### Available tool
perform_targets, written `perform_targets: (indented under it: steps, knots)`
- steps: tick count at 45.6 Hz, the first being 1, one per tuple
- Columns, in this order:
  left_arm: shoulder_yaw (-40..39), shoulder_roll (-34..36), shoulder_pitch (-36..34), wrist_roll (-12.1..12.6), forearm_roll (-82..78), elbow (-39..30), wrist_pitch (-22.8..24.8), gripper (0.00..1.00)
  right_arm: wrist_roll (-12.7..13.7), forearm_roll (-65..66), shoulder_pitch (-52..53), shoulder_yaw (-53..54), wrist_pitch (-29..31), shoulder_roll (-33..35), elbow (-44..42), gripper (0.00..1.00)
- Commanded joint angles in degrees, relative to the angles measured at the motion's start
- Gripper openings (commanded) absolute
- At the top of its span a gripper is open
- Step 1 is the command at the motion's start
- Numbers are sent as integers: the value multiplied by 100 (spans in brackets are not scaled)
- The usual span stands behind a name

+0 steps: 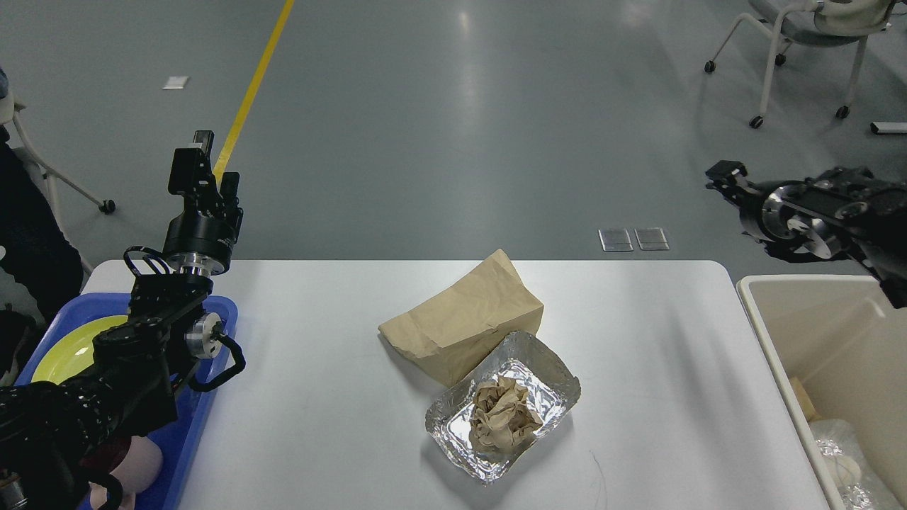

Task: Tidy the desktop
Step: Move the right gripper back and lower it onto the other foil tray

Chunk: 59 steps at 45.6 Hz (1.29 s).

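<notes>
Centrally, foil tray (553,379) holds crumpled paper (503,418); blue tray (212,312) holds yellow plate (67,350).

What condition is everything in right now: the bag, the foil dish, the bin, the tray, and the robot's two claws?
Brown paper bag: lying on its side on the desktop, creased.
Foil tray: upright, touching the bag, holding crumpled brown paper.
Beige bin: open-topped, some trash inside.
Blue tray: holds a yellow-green plate.
Left gripper: raised, empty, open or shut unclear.
Right gripper: raised, empty, open or shut unclear.
</notes>
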<state>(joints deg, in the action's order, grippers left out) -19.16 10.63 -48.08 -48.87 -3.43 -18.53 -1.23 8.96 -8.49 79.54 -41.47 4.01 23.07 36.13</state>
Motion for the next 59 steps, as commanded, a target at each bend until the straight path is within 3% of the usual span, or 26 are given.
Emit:
perform_targets:
  steps: [1, 8, 13, 23, 27, 33, 44, 59]
  knots:
    - [0, 0, 0, 0, 0, -2, 0, 97, 1, -3, 737, -791, 56, -338, 788, 100]
    - [0, 0, 0, 0, 0, 7, 0, 97, 1, -12, 1914, -1451, 337, -514, 1992, 100]
    - [0, 0, 0, 0, 0, 7, 0, 97, 9, -47, 2741, -1653, 899, -523, 2757, 100]
    - [0, 0, 0, 0, 0, 7, 0, 97, -17, -82, 3822, -1706, 3772, -452, 3145, 100]
    - [0, 0, 0, 0, 0, 7, 0, 97, -17, -91, 3911, -1698, 4371, -435, 3145, 100]
    - [0, 0, 0, 0, 0, 7, 0, 97, -17, -91, 3622, -1689, 4267, -435, 3110, 100]
    - [0, 0, 0, 0, 0, 7, 0, 97, -17, -100, 1847, -1206, 3564, -435, 2970, 100]
    - [0, 0, 0, 0, 0, -2, 0, 97, -17, -91, 98, -441, 3212, -505, 2153, 100]
